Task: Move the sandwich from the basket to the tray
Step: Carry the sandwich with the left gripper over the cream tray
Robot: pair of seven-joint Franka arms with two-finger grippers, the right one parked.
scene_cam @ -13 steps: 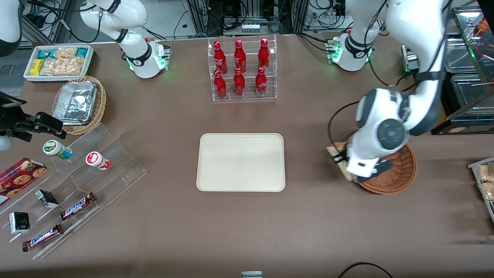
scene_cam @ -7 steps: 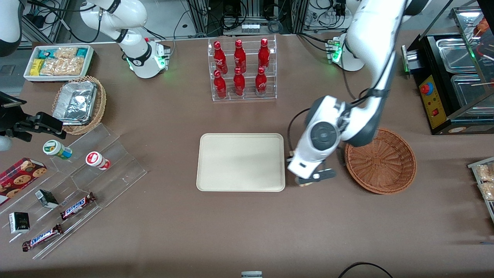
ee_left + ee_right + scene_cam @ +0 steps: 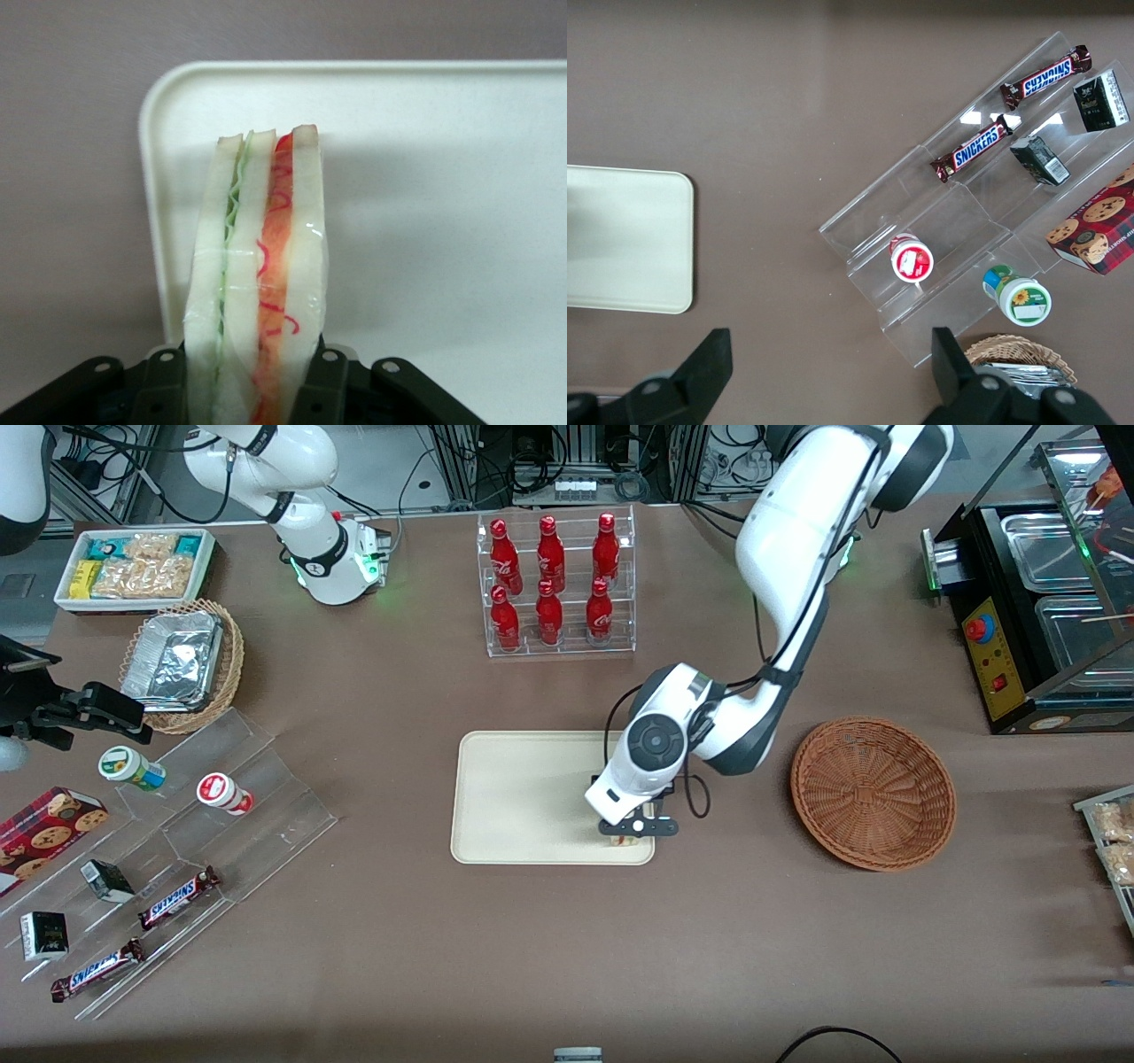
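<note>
**Sandwich clamped, gripper over tray corner**

You've got the gripper (image 3: 636, 831) over the tray (image 3: 532, 797), at the corner nearest the front camera on the working arm's side. Fingers (image 3: 330, 382) are clenched on the sandwich (image 3: 261, 292): one pad on each outer bread face, wedge held on edge between them.

From the wrist cam, starting at the fingers:
- Sandwich sticks straight out from between the pads. Layers run white bread, green filling, white bread, red-orange filling, white bread. Clear wrap shows on its surface.
- Just past the sandwich tip you see tray floor, with the rounded corner and low rim to one side of the fingers.
- Outside the rim, brown table (image 3: 71, 177).

Front cam: only a sliver of the sandwich (image 3: 631, 841) shows under the gripper, at the tray's near rim. You can't tell from either view if it touches the tray floor.

The basket (image 3: 873, 793) sits well apart from the fingers, toward the working arm's end, nothing in it. Farther from the camera than the tray stands a clear rack of red bottles (image 3: 554, 584).
</note>
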